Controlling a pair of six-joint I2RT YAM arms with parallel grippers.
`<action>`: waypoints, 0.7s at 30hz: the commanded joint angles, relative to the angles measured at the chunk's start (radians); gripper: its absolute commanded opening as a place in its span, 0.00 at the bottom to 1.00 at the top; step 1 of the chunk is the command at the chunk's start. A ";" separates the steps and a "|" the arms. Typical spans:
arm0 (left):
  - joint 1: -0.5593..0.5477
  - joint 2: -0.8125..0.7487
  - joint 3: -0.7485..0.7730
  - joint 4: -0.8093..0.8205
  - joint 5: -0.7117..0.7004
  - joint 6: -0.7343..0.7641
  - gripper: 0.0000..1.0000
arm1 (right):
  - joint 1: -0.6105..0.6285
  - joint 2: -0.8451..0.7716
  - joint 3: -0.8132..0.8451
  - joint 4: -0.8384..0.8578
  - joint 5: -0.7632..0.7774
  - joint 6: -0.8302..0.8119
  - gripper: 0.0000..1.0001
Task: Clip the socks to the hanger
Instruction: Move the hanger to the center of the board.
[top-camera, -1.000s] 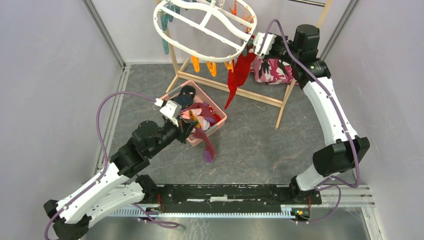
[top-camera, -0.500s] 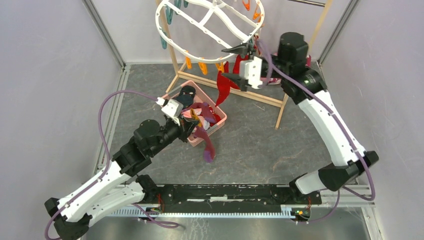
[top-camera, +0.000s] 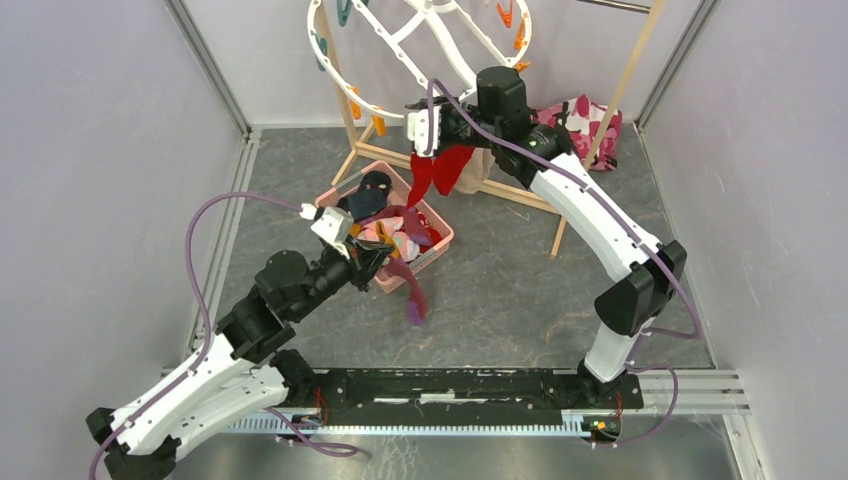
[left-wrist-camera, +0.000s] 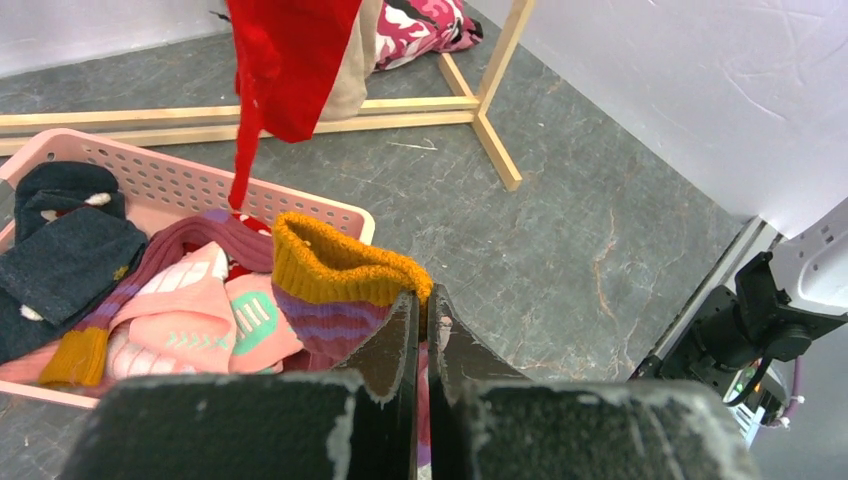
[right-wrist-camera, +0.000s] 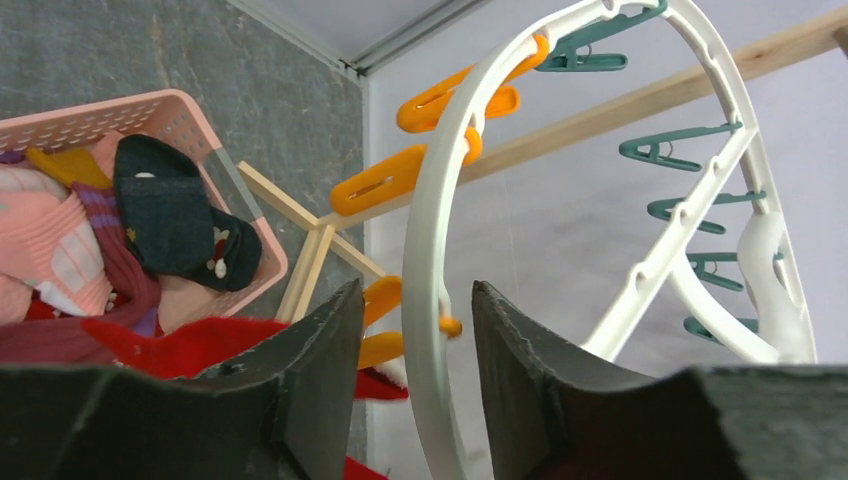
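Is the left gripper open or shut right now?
Shut. In the left wrist view the left gripper has its jaws almost touching, pinching the cuff of the mustard-cuffed striped sock.

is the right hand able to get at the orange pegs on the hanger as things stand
Likely yes: the right hand sits open astride the hanger, orange pegs close beside it, nothing between.

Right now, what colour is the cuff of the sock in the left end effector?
Mustard yellow on that sock, clearest in the left wrist view.
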 joint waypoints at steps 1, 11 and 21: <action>-0.001 -0.035 -0.009 0.036 -0.010 -0.037 0.02 | 0.001 -0.071 -0.002 0.039 0.109 -0.036 0.48; -0.002 -0.029 0.006 0.026 0.001 -0.025 0.02 | -0.116 -0.176 -0.087 -0.011 0.130 -0.018 0.39; -0.002 -0.019 0.018 0.026 0.010 -0.025 0.02 | -0.280 -0.209 -0.130 -0.005 0.062 0.010 0.38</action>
